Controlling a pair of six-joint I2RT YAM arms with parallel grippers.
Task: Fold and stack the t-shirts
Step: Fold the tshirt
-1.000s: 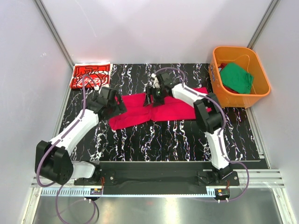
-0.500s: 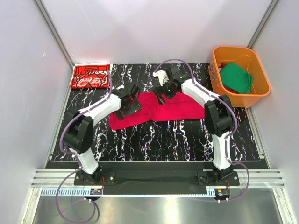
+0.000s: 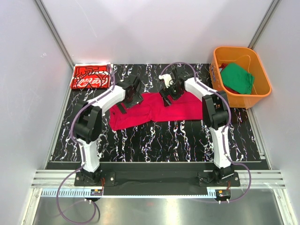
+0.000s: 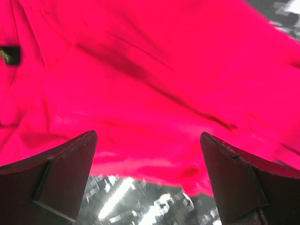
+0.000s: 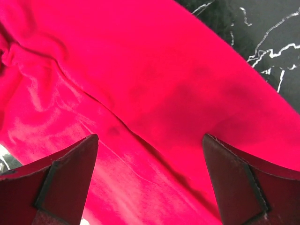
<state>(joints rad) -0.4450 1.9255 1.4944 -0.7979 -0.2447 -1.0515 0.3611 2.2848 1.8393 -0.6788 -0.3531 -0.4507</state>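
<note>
The crimson-red tee (image 3: 157, 110) is lying spread across the middle of the black marbled surface (image 3: 164, 138), wrinkled and bunching toward its left end. The left pincer (image 3: 125, 101) is hanging over the tee's left part, and the right pincer (image 3: 167, 95) is hanging over its far middle edge. In the left wrist view the fingers (image 4: 61, 173) are standing wide apart, with only red cloth and a strip of the surface showing between them. In the right wrist view the fingers (image 5: 234, 178) are spreading just as wide above creased cloth, gripping nothing. Whether any fingertip is touching the fabric is hard to tell, since the cloth is blurring this close. The red tee with white line print (image 3: 90, 76) is sitting folded at the far left corner of the surface, well apart from both pincers. The green tee (image 3: 238, 78) is lying crumpled inside the orange tub (image 3: 236, 48) at the far right.
</note>
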